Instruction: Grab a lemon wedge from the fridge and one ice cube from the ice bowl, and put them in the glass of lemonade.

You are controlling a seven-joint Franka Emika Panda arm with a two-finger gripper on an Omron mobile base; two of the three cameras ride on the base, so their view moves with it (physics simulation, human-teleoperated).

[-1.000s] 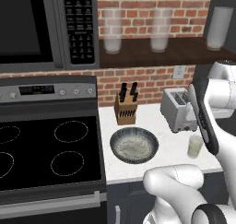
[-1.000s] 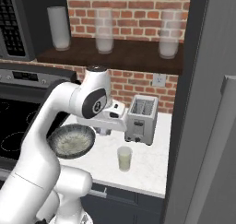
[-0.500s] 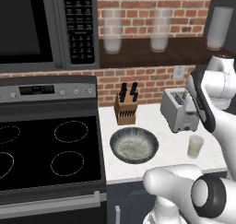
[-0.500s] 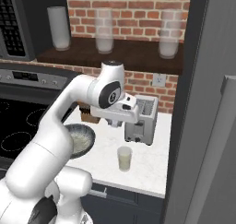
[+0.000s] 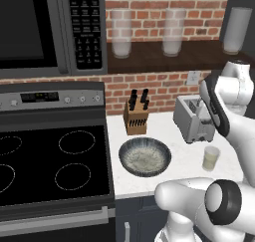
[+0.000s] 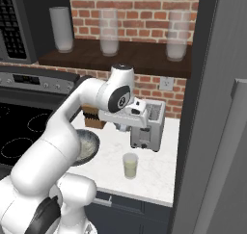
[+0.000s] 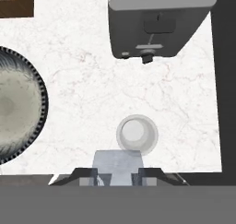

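Gripper point(image 7: 118, 176) shut, an ice cube between its tips: over the last second your arm has swung rightward, so it now hangs above the glass of lemonade point(image 7: 137, 134). Ice bowl point(image 7: 18, 105) lies off to its left, stove point(image 6: 219, 132) beyond.

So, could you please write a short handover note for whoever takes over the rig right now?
End effector: shut on an ice cube, hovering above the counter.
Glass of lemonade: on the counter in front of the toaster; no wedge or ice visible in it.
Ice bowl: to the glass's left, beside the stove.
Fridge: door shut.
Done: one ice cube picked up.
Left: fetch the lemon wedge, take one ice cube, drop both in the glass.
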